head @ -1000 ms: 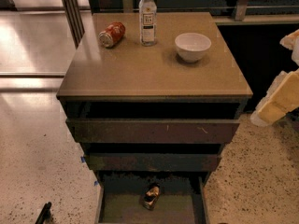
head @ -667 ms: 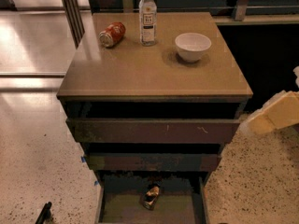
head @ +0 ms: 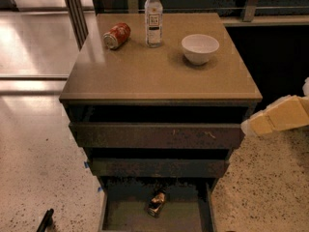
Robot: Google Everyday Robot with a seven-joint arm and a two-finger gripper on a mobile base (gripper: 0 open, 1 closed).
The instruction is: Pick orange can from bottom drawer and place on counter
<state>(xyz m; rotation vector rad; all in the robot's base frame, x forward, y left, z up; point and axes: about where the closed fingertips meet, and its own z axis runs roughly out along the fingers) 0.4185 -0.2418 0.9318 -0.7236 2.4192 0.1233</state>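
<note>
The orange can (head: 157,203) lies on the olive-green floor of the open bottom drawer (head: 125,215), near its middle, at the lower edge of the camera view. The tan counter (head: 145,71) tops the dark cabinet above it. My gripper (head: 270,119) is the pale cream shape at the right edge, level with the counter's front right corner, to the right of the cabinet and well above the drawer. It holds nothing that I can see.
On the counter stand a red-orange can on its side (head: 116,36), a water bottle (head: 153,17) and a white bowl (head: 200,48). Two wider drawer fronts (head: 154,135) sit above the open drawer. A dark object (head: 46,220) lies on the floor at lower left.
My gripper has moved down and to the left, from an upright pose at the right edge to a flatter one by the counter's front right corner. The can has not moved.
</note>
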